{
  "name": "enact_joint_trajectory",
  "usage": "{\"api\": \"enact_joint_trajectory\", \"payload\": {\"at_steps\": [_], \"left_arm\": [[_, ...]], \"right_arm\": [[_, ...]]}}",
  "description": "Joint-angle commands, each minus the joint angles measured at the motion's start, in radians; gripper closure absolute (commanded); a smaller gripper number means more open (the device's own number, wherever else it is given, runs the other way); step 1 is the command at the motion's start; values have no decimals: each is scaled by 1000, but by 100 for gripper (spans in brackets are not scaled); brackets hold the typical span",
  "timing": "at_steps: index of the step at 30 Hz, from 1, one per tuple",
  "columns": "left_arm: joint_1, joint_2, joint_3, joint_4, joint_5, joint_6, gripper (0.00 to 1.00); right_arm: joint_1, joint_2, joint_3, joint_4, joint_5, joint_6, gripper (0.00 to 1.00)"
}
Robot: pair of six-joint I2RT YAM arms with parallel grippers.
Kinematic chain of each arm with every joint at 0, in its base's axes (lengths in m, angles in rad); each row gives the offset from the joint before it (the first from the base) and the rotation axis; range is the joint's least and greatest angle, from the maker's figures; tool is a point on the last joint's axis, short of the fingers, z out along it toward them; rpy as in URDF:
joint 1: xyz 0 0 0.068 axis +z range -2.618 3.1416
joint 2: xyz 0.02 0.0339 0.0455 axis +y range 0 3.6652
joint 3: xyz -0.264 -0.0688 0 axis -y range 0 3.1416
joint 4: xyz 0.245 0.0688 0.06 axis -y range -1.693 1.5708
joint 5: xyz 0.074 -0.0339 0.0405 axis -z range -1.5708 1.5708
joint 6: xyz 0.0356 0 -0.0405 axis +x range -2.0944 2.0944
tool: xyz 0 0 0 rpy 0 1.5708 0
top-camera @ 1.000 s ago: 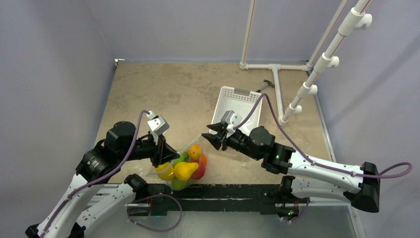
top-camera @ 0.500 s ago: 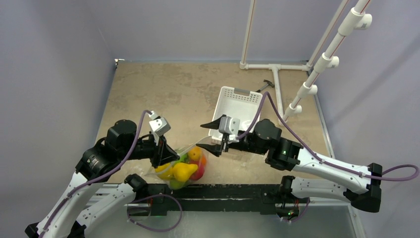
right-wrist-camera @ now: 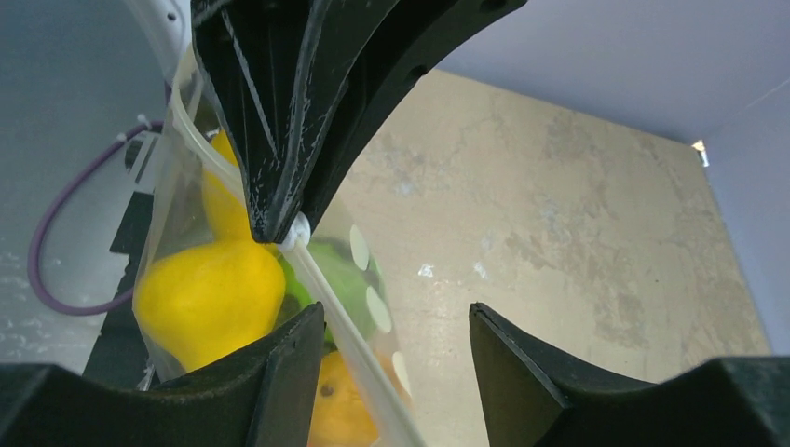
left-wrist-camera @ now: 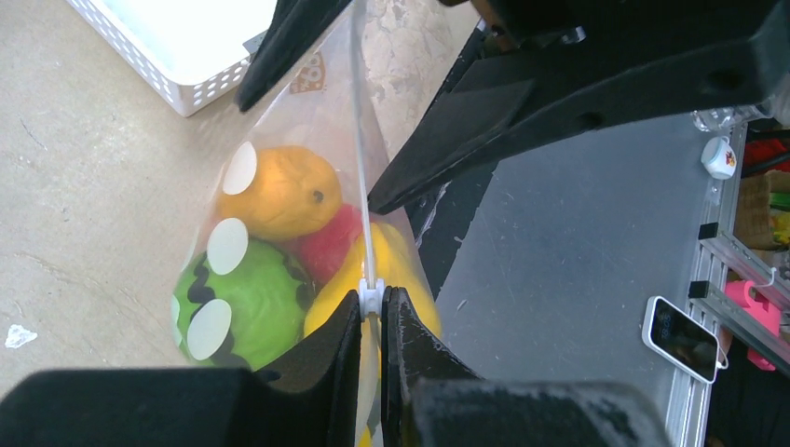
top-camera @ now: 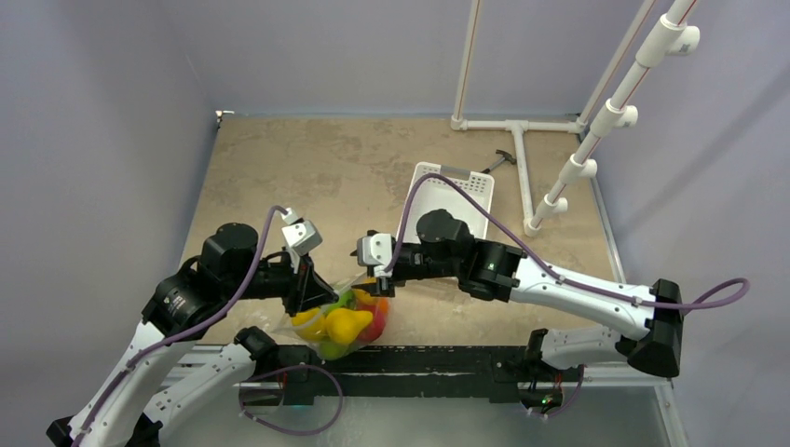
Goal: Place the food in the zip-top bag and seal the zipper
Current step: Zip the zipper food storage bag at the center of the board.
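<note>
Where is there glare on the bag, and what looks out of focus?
Left wrist: white oval glare spots on the zip-top bag; near fingers blurred. Right wrist: similar spots; near fingers soft. Top external: even light, no strong glare.

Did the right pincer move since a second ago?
Yes. The right pincer slid left, away from the white basket, which stayed put, and now straddles the zip-top bag at its mouth.

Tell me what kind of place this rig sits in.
Looks like a robotics lab test cell, not a kitchen: plain walls boxing in a tan tabletop, a white PVC pipe frame, and plastic toy fruits as props.
</note>
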Motion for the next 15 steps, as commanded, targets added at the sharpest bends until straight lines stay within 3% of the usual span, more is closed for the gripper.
{"api": "enact_joint_trajectory", "payload": {"at_steps": [1, 5, 11, 12, 15], "left_arm": [[0, 1, 57, 42, 23, 19, 100], [0, 2, 58, 43, 5, 19, 100], [-1, 3, 59, 55, 10, 16, 100], [0, 3, 59, 57, 10, 15, 100], [0, 3, 61, 55, 7, 15, 100]], "right_arm": [[-1, 28, 54, -38, -83, -44, 40], [0, 42, 38, -29, -119, -45, 42], [2, 67, 31, -31, -140, -34, 57], [2, 70, 31, -32, -141, -35, 61], [2, 74, 31, -32, -127, -28, 88]]}}
